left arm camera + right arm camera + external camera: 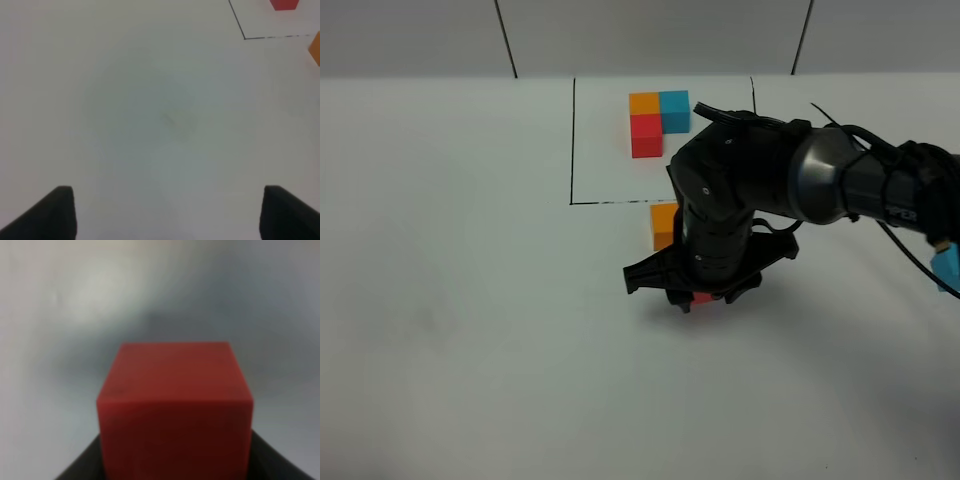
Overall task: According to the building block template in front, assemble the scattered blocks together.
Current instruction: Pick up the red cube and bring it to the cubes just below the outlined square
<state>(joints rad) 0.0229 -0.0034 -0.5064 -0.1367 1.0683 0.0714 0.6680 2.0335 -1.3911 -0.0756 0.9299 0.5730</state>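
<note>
The building block template (658, 120) is an L of orange, blue and red cubes inside a thin black frame at the back. My right gripper (700, 292) reaches across the middle, pointing down, and is shut on the red cube (703, 297) low over the table. The right wrist view shows the red cube (175, 405) filling the gap between the dark fingers. The loose orange cube (662, 225) sits just in front of the frame, partly hidden by the arm. A blue cube (947, 265) shows at the far right edge. My left gripper (167, 215) is open and empty over bare table.
The black frame line (610, 202) runs just behind the orange cube; its corner (245, 37) shows in the left wrist view, with the template's red cube (284, 4) and the loose orange cube (316, 47) at the picture's edge. The white table (470, 300) carries everything.
</note>
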